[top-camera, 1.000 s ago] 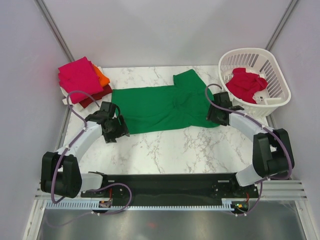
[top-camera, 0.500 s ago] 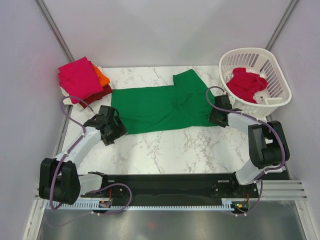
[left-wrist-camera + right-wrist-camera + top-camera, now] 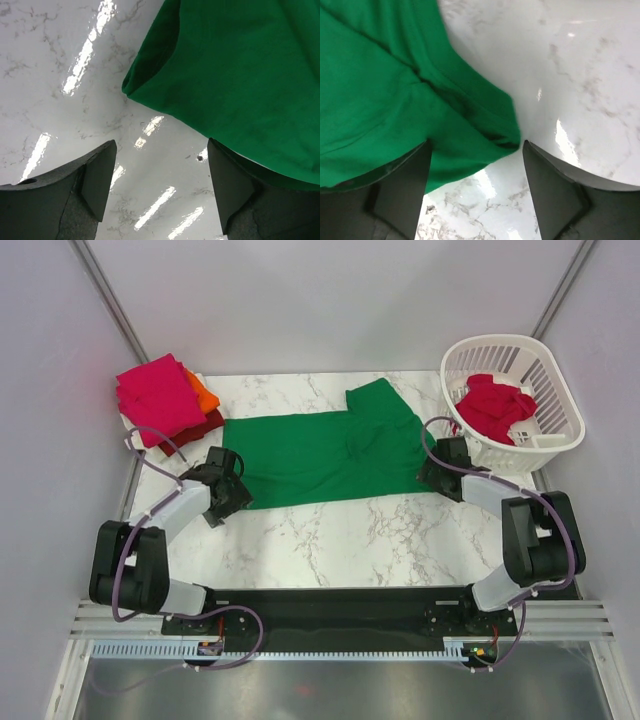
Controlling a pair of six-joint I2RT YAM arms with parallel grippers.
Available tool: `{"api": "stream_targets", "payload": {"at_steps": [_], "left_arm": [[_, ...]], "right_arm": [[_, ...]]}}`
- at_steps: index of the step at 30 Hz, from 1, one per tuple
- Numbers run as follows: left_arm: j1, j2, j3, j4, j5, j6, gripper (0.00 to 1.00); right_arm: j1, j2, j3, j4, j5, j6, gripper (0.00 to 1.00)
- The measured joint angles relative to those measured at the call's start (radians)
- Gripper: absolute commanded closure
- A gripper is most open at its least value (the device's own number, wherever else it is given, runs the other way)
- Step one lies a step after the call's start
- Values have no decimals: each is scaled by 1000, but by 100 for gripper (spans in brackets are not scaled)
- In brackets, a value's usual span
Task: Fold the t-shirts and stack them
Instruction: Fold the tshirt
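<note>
A bright green t-shirt (image 3: 320, 452) lies spread on the marble table, partly folded lengthwise. My left gripper (image 3: 232, 498) is open at its near-left corner; in the left wrist view (image 3: 160, 190) the jaws stand apart over bare marble, the green cloth (image 3: 240, 75) just ahead and over the right finger. My right gripper (image 3: 432, 476) is open at the near-right corner; in the right wrist view (image 3: 476, 195) the green corner (image 3: 470, 125) lies between the jaws. A stack of magenta-pink (image 3: 155, 395), orange (image 3: 204, 392) and dark red (image 3: 198, 430) shirts sits far left. A red shirt (image 3: 492, 406) lies in the basket.
A white slatted laundry basket (image 3: 555, 445) stands at the far right corner of the table, close behind my right arm. Grey walls close in on both sides. The marble (image 3: 340, 540) near the arm bases is bare.
Both grippers have moved in toward the shirt's near corners. The left arm swung toward the green shirt's left edge; the right gripper shifted slightly right to the near-right corner.
</note>
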Motion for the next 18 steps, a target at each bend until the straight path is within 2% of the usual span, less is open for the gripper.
{"api": "stream_targets", "payload": {"at_steps": [6, 14, 17, 18], "left_arm": [[1, 41, 34, 9, -75, -1, 20], [5, 126, 62, 53, -133, -5, 29], [5, 169, 73, 62, -137, -8, 32], [5, 176, 79, 70, -139, -8, 34]], "right_arm": [[-18, -59, -52, -37, 72, 20, 13], [-24, -72, -76, -21, 81, 25, 15], [-25, -61, -74, 3, 81, 23, 22], [-25, -58, -74, 12, 81, 23, 30]]}}
